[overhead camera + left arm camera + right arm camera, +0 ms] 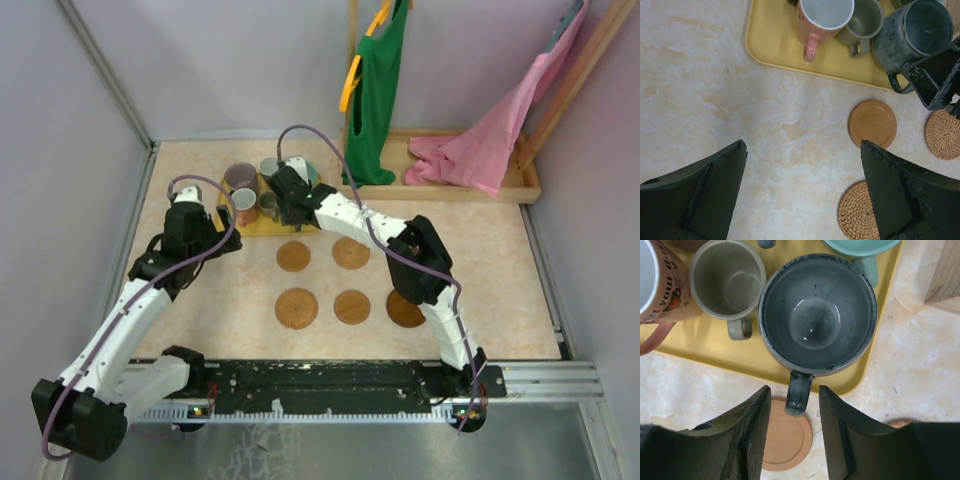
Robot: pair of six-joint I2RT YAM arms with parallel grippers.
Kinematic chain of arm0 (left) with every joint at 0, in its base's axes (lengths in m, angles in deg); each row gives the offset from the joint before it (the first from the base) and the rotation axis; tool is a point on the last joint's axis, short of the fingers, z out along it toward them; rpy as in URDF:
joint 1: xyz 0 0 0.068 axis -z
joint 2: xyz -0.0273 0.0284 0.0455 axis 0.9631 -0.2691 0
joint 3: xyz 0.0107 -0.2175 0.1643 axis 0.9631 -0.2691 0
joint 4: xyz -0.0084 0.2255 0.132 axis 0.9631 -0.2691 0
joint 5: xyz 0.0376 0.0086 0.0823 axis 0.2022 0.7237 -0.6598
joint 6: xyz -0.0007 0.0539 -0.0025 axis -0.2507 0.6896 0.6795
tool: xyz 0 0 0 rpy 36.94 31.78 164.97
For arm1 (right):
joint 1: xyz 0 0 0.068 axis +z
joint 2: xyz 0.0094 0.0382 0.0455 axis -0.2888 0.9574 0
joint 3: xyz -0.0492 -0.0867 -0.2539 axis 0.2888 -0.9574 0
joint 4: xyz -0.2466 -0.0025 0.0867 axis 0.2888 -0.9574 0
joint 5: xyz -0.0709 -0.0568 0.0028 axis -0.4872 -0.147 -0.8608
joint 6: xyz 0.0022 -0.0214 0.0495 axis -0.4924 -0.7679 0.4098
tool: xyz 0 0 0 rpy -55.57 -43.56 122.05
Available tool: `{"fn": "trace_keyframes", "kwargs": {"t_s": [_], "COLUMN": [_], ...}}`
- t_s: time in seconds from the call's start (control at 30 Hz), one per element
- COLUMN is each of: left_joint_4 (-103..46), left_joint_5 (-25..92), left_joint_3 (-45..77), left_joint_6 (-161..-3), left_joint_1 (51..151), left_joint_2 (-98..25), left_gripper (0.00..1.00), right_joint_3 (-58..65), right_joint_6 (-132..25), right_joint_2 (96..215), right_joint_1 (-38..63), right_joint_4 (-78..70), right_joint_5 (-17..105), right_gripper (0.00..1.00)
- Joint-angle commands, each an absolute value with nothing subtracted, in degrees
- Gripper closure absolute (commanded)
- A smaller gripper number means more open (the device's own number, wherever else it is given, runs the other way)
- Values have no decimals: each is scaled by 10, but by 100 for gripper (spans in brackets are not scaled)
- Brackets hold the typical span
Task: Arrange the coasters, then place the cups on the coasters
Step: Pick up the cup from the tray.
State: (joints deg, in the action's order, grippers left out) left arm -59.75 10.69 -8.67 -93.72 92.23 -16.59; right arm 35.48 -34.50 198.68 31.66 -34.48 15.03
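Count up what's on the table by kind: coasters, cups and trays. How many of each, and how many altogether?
Coasters: 5 in view
Cups: 6
Tray: 1
Total: 12

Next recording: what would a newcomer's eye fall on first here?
First, the right claw straddling the handle of a dark grey-blue cup on the yellow tray at the table's far side, jaws not touching it. Then the coasters laid in two rows mid-table, the visible ones bare, and the green shirt and pink cloth hanging behind.
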Motion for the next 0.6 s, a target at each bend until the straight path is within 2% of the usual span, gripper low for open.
{"fn": "trace_keyframes", "kwargs": {"t_s": [0.0,0.57], "left_joint_4": [-600,-600], "left_joint_5": [101,109], "left_joint_3": [-93,-93], "left_joint_6": [-927,-924], "left_joint_1": [918,918], "left_joint_2": [-153,-155], "left_gripper": [0,0], "right_joint_3": [385,370], "right_joint_6": [-327,-303], "right_joint_2": [1995,2014], "right_joint_1": [313,313], "right_joint_4": [-354,-335], "right_joint_5": [135,116], "right_gripper": [57,66]}}
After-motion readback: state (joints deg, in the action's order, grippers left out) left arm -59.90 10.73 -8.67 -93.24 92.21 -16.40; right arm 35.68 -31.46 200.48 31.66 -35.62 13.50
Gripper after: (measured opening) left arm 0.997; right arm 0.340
